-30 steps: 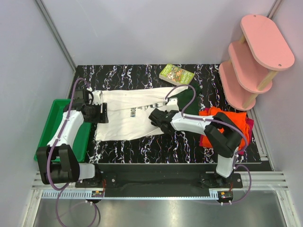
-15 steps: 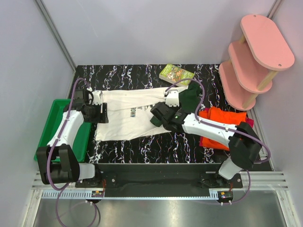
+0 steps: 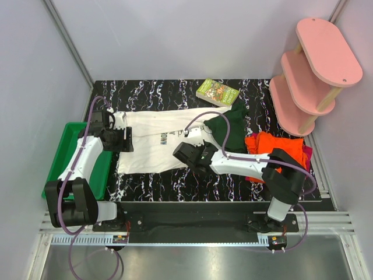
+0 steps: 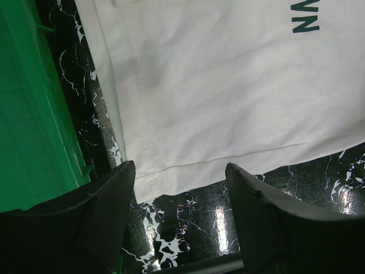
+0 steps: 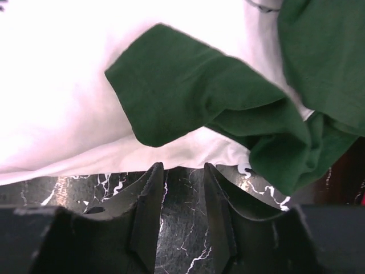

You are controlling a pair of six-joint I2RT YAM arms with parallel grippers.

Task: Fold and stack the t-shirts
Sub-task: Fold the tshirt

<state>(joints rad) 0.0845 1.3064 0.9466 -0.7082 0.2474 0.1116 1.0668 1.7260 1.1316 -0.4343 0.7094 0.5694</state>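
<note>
- The cream-white t-shirt (image 3: 157, 149) lies spread flat on the black marbled table (image 3: 175, 185), left of centre, with dark lettering showing on its cloth
- Its dark green sleeve (image 3: 230, 125) is bunched at the shirt's right end; in the right wrist view a flap of this sleeve (image 5: 188, 97) lies folded over onto the white cloth
- The left gripper (image 3: 125, 140) is at the shirt's left edge, just beside the green tray (image 3: 67, 153)
- In the left wrist view its fingers (image 4: 108, 211) are spread wide and grip nothing; the shirt's hemmed corner (image 4: 171, 165) lies between them, and whether they touch the cloth cannot be told
- The right gripper (image 3: 187, 155) sits low at the shirt's near right corner, beside the green sleeve
- In its own view the right gripper's fingers (image 5: 149, 194) stand a narrow gap apart with only bare table between them, so it holds nothing; the cloth's edge lies just past the tips
- The orange t-shirt (image 3: 274, 142) lies crumpled at the right side of the table on top of the magenta-red t-shirt (image 3: 307, 153), well apart from the left arm
- A small green illustrated book (image 3: 217, 91) rests at the far edge, just beyond the sleeve
- A pink three-tier shelf (image 3: 317, 44) stands at the far right corner
</note>
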